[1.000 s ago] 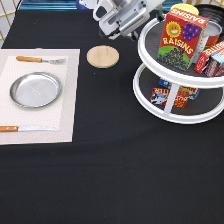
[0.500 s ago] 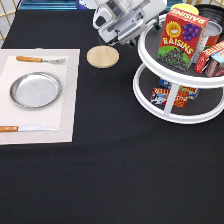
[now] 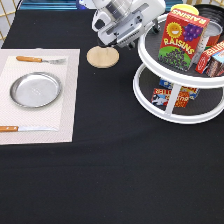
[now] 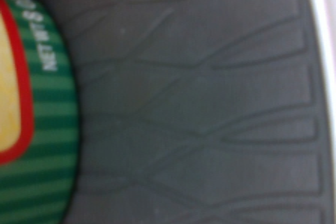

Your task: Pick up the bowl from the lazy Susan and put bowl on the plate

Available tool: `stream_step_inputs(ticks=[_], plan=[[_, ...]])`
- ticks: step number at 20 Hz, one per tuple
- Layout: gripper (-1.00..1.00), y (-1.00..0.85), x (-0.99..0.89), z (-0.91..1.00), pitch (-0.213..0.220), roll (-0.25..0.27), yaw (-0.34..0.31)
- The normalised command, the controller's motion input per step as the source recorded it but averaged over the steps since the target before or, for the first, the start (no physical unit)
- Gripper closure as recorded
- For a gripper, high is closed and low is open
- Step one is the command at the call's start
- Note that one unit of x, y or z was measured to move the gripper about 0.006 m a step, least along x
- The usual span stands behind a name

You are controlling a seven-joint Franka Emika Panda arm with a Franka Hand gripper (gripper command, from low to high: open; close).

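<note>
The white two-tier lazy Susan (image 3: 176, 114) stands at the exterior view's right, and its dark grey tray surface fills the wrist view (image 4: 195, 120). A dark glossy curved rim (image 3: 212, 8) shows at the top right behind the raisin box; it may be the bowl, mostly hidden. The silver metal plate (image 3: 35, 90) lies on a pale placemat at the left, with nothing on it. My gripper (image 3: 140, 36) hangs at the upper tier's left rim, far from the plate.
A red raisin box (image 3: 182, 39) and other packets stand on the upper tier, with more packets (image 3: 170, 96) on the lower tier. A round wooden coaster (image 3: 103, 56) lies just below the hand. A fork (image 3: 40, 60) and a knife (image 3: 27, 128) flank the plate. A green, red and yellow round item (image 4: 30, 100) edges the wrist view.
The hand has shifted slightly toward the exterior view's bottom, staying at the upper tier's left rim. The lazy Susan has turned slightly, carrying its packets along.
</note>
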Motion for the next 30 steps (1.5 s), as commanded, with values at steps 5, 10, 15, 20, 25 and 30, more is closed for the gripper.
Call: stream_step_inputs(ticks=[5,10,15,20,25,30], plan=[[-1.0,-0.29,0.71,0.03,0.0,-0.003,0.043],[-1.0,-0.34,0.71,0.04,0.0,0.0,0.066],[-1.0,-0.08,0.79,0.08,0.029,0.0,0.103],[-1.0,-0.08,0.38,0.25,0.036,0.003,0.078],[-1.0,-0.01,-0.47,0.69,-0.026,-0.115,-0.006],[-1.0,0.13,-0.94,0.55,-0.058,-0.157,-0.001]])
